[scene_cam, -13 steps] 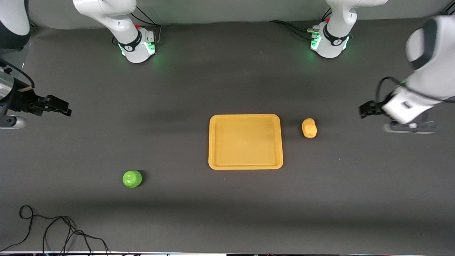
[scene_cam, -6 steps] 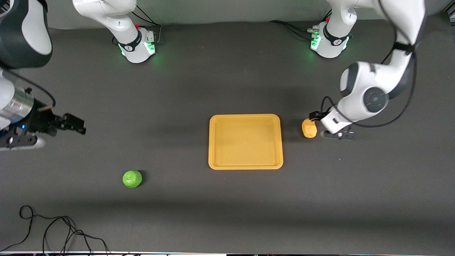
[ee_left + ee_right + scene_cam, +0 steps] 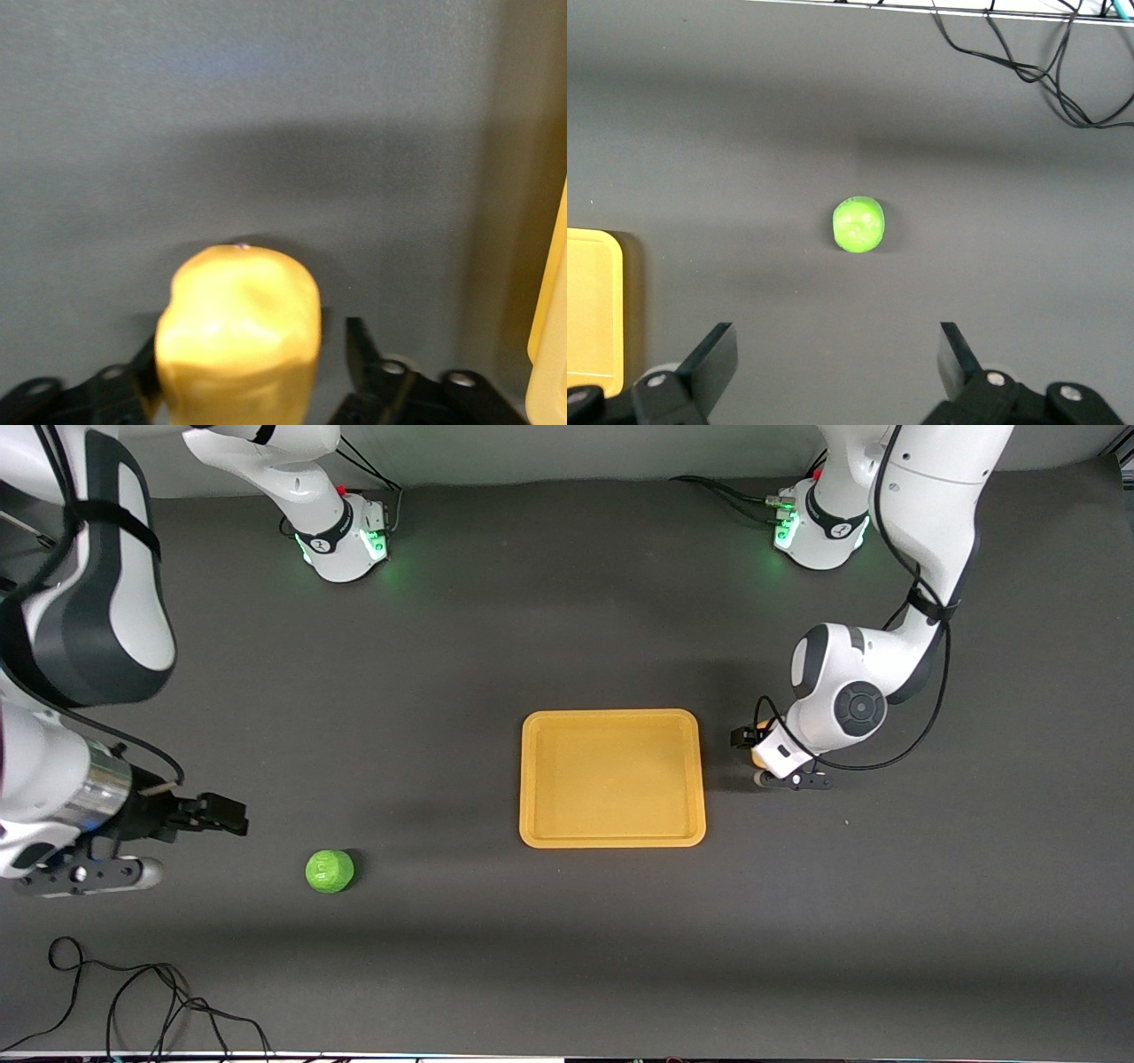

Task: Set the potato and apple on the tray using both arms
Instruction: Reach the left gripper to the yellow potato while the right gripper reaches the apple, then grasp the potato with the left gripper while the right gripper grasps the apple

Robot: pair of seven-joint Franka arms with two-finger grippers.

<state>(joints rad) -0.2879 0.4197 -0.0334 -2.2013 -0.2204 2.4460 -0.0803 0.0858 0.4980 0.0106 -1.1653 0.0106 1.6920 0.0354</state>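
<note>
- The left pincer (image 3: pixel 755 755) is down around the potato (image 3: pixel 237 341), fingers open on both its sides, beside the tray (image 3: pixel 612 834) at mid-worktop.
- The right pincer (image 3: pixel 232 816) hangs wide open, empty, near the apple (image 3: pixel 330 871), which lies toward the right arm's end, close to the camera-side edge.

Dark grey matte tabletop (image 3: pixel 532 602) fills nearly the whole front view. A loose black cable (image 3: pixel 133 1001) lies in loops on it at the lower left of the frame, running off the bottom edge. The same cable (image 3: pixel 1028 53) appears at the upper right of the right wrist view, near the tabletop's pale edge.
</note>
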